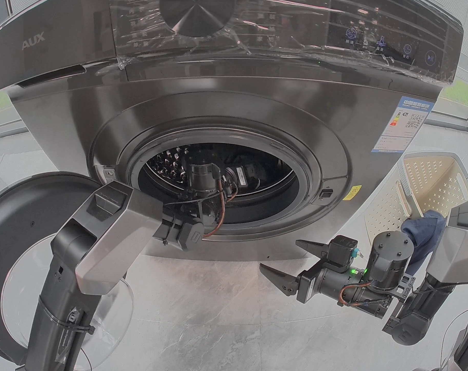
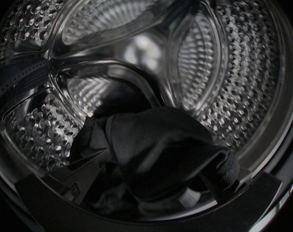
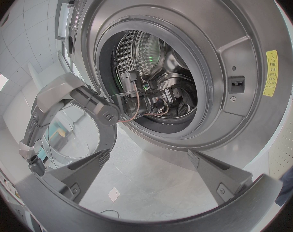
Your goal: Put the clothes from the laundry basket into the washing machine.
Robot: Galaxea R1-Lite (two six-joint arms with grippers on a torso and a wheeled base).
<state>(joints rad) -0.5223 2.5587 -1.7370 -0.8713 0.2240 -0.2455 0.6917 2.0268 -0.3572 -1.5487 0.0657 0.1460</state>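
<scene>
The washing machine (image 1: 234, 94) stands straight ahead with its round door (image 1: 28, 217) swung fully open to the left. The left arm reaches through the opening, so the left end effector (image 2: 162, 158) sits inside the perforated steel drum (image 2: 249, 81). Its fingers (image 2: 85, 168) are spread wide rather than clamped. A dark garment (image 2: 159, 145) lies bunched between them on the near bottom of the drum and is draped over one finger, hiding it. More dark cloth lies crumpled beneath and behind this piece, towards the far wall of the drum. The right end effector (image 1: 280, 256) hangs low in front of the machine, right of the opening and above the grey floor (image 1: 208, 310). Its jaws are spread wide with nothing between them, and they point left. In the right wrist view, the two dark fingers (image 3: 217, 174) frame the drum opening, with the left arm's wrist and cable showing in it. The cream laundry basket (image 1: 435, 176) stands on the floor just right of the machine, beside its front corner. A blue garment (image 1: 424, 233) hangs over the basket's near rim, close behind the right arm's wrist.
</scene>
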